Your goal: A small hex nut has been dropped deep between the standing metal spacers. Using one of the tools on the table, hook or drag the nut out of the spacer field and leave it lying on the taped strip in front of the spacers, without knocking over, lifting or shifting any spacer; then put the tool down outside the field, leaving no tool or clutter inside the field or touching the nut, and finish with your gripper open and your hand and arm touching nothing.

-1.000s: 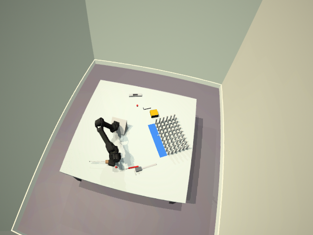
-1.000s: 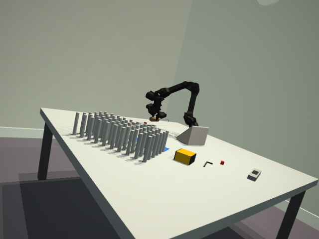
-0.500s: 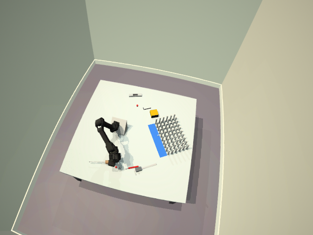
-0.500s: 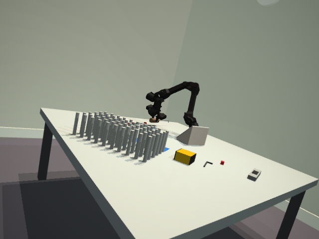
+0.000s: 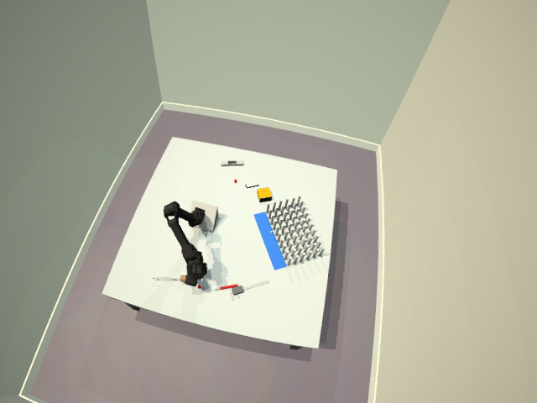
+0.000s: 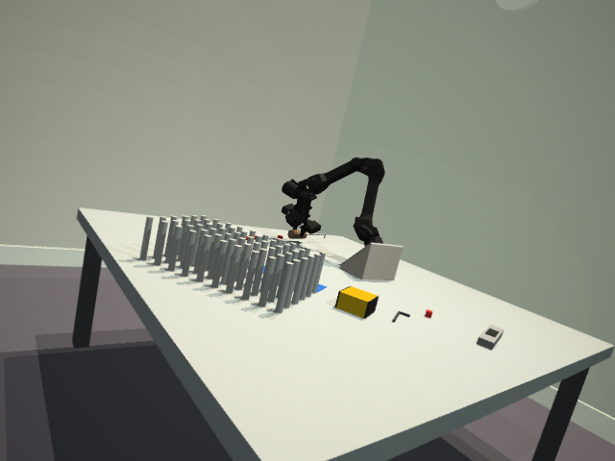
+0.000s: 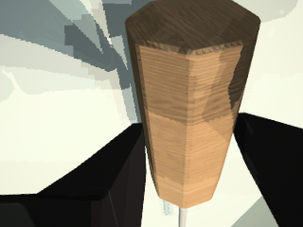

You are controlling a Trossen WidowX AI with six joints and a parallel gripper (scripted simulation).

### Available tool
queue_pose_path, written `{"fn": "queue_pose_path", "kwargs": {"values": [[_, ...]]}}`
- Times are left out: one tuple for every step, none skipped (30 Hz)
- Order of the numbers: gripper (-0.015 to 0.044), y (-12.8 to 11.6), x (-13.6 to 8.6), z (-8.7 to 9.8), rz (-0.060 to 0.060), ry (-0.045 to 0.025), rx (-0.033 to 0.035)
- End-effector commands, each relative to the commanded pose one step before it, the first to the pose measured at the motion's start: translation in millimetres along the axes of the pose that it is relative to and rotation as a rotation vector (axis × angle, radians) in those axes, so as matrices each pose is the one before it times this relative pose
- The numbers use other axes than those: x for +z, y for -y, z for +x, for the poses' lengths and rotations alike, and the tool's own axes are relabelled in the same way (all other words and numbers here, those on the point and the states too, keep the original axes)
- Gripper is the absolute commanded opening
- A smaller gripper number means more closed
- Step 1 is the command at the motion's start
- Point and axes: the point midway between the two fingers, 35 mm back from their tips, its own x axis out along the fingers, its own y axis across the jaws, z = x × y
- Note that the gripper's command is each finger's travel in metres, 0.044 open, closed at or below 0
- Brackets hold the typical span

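Observation:
My gripper (image 5: pixel 184 279) (image 6: pixel 298 232) (image 7: pixel 188 128) is shut on the wooden handle of a hook tool, one finger on each side. The tool's wooden handle (image 5: pixel 182 278) (image 6: pixel 296 233) (image 7: pixel 172 156) lies roughly level a little above the table, far from the spacers. Its thin metal rod (image 5: pixel 167 279) (image 6: pixel 315 235) (image 7: pixel 183 218) points away from the field and has a small bent tip. The grey spacers (image 5: pixel 299 201) (image 6: pixel 283 287) stand upright in rows. The blue taped strip (image 5: pixel 265 238) (image 6: pixel 321 287) runs in front of them. A tiny pale speck (image 5: pixel 272 232) shows at the strip's spacer-side edge; it may be the nut, too small to tell.
Near the gripper lie a small red cube (image 5: pixel 199 286), a red-handled tool (image 5: pixel 228 286) and a grey-headed tool (image 5: pixel 237 290). A yellow block (image 5: pixel 263 193) (image 6: pixel 356 303) sits beside the spacers, with a hex key (image 5: pixel 252 186) (image 6: pixel 400 314) beyond. A wedge block (image 5: pixel 211 215) (image 6: pixel 384 262) is by the arm's base.

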Motion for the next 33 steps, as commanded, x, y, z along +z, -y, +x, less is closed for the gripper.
{"fn": "queue_pose_path", "kwargs": {"values": [[0.0, -3.17, 0.74, 4.04, -0.0104, -0.0026, 0.00167], [0.0, -0.21, 0.03, 0.6, -0.0002, -0.00021, -0.00067], [0.0, -0.21, 0.02, 0.6, -0.0002, -0.00021, -0.00068], [0.0, -0.21, 0.02, 0.6, -0.0002, -0.00021, -0.00068], [0.0, -0.21, 0.02, 0.59, -0.0002, -0.00022, -0.00069], [0.0, -0.21, 0.01, 0.59, -0.0002, -0.00022, -0.00069], [0.0, -0.21, 0.01, 0.59, -0.0002, -0.00023, -0.0007], [0.0, -0.21, 0.01, 0.59, -0.0002, -0.00023, -0.00071], [0.0, -0.21, 0.01, 0.59, -0.0002, -0.00024, -0.00071], [0.0, -0.21, 0.0, 0.59, -0.0003, -0.00024, -0.00072], [0.0, -0.21, 0.0, 0.59, -0.0003, -0.00025, -0.00073], [0.0, -0.22, 0.0, 0.59, -0.0003, -0.00025, -0.00073], [0.0, -0.22, -0.01, 0.59, -0.0003, -0.00025, -0.00074], [0.0, -0.22, -0.01, 0.58, -0.0003, -0.00026, -0.00075], [0.0, -0.22, -0.01, 0.58, -0.0003, -0.00026, -0.00075], [0.0, -0.22, -0.01, 0.58, -0.0003, -0.00027, -0.00076], [0.0, -0.14, -0.01, 0.38, -0.0002, -0.00018, -0.0005], [0.0, -0.1, -0.01, 0.26, -0.0001, -0.00013, -0.00035], [0.0026, 2.84, -0.58, -2.9, 0.0099, 0.00211, -0.00219], [0.0053, 0.0, 0.0, 0.0, 0.0, 0.0, 0.0], [0.0079, 0.0, 0.0, 0.0, 0.0, 0.0, 0.0], [0.0105, 0.0, 0.0, 0.0, 0.0, 0.0, 0.0], [0.0131, 0.0, 0.0, 0.0, 0.0, 0.0, 0.0], [0.0158, 0.0, 0.0, 0.0, 0.0, 0.0, 0.0], [0.0184, 0.0, 0.0, 0.0, 0.0, 0.0, 0.0], [0.021, 0.0, 0.0, 0.0, 0.0, 0.0, 0.0], [0.0236, 0.0, 0.0, 0.0, 0.0, 0.0, 0.0], [0.0263, 0.0, 0.0, 0.0, 0.0, 0.0, 0.0], [0.0289, 0.0, 0.0, 0.0, 0.0, 0.0, 0.0], [0.0315, 0.0, 0.0, 0.0, 0.0, 0.0, 0.0], [0.0341, 0.0, 0.0, 0.0, 0.0, 0.0, 0.0], [0.0368, 0.0, 0.0, 0.0, 0.0, 0.0, 0.0], [0.0394, 0.0, 0.0, 0.0, 0.0, 0.0, 0.0]]}}
